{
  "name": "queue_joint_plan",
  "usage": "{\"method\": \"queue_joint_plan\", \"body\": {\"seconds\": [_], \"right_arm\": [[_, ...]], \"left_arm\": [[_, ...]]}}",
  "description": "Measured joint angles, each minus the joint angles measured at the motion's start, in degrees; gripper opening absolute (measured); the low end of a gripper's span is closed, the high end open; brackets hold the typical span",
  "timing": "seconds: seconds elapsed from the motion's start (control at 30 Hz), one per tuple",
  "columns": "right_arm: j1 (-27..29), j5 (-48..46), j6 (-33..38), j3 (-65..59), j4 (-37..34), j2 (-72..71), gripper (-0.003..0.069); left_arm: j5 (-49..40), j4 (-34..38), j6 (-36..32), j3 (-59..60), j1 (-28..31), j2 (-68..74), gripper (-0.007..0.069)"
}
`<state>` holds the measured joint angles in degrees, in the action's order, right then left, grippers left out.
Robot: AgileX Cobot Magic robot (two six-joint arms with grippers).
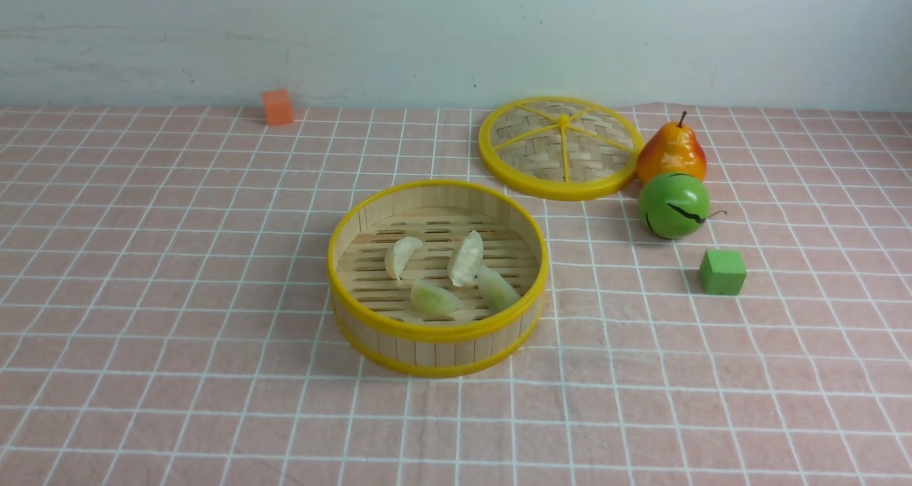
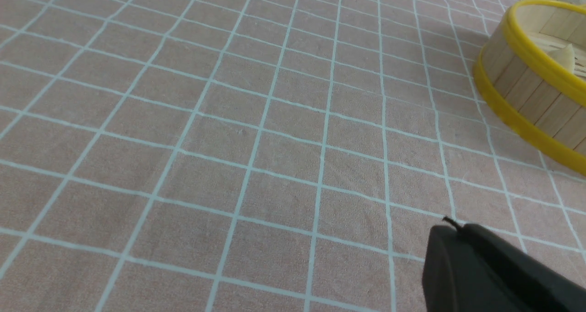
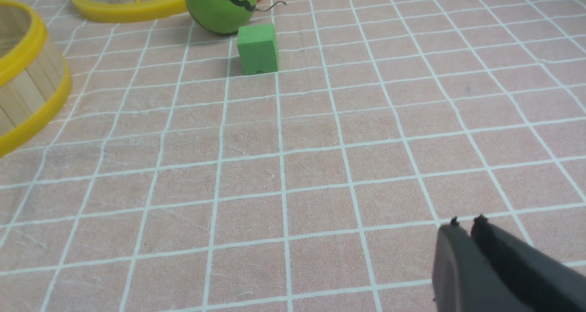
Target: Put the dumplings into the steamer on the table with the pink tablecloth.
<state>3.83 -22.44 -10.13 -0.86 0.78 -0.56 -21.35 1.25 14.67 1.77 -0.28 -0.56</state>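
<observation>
The steamer stands in the middle of the table, on the pink tablecloth. Several pale dumplings lie on its slatted floor. Neither arm shows in the front view. In the left wrist view my left gripper is shut and empty above bare cloth, with the steamer off to one side and one dumpling peeking over its rim. My right gripper is open by a narrow gap, nothing between its tips, over bare cloth with the steamer, lid, green ball and green cube farther off.
A flat woven yellow-rimmed lid lies behind the steamer to the right. Beside the lid are a pear, a green ball and a green cube. An orange cube sits far back left by the wall.
</observation>
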Motion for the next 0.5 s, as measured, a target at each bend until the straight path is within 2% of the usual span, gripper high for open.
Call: {"method": "queue_joint_plan", "body": {"seconds": [0.5], "right_arm": [[0.0,0.0,0.0,0.0,0.0,0.0,0.0063]], "left_arm": [[0.0,-0.1,0.0,0.0,0.0,0.0,-0.0014]]}}
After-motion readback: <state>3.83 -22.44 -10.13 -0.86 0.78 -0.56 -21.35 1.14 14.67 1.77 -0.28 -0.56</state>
